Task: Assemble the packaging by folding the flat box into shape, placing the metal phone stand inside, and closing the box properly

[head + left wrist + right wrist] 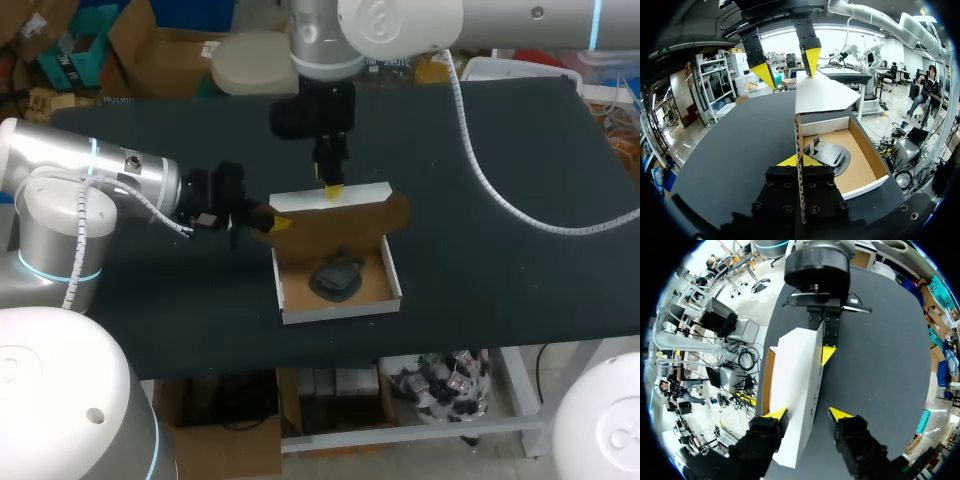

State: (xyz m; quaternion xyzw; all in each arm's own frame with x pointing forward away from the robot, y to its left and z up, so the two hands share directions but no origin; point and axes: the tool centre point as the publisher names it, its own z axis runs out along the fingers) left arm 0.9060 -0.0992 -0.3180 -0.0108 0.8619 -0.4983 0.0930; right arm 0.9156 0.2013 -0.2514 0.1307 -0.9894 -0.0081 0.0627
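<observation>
Box sits on the table with the phone stand inside, its lid raised upright. Your left gripper pinches the lid's side edge between its fingers — your right gripper holds its fingers spread at the lid's top edge.

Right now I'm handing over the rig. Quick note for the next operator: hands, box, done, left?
Left hand: shut on the lid at its side edge, holding it upright.
Right hand: open, at the lid's far edge, not gripping.
Done: box is folded into shape and the phone stand lies inside.
Left: bring the lid down, tuck it closed, release.
</observation>
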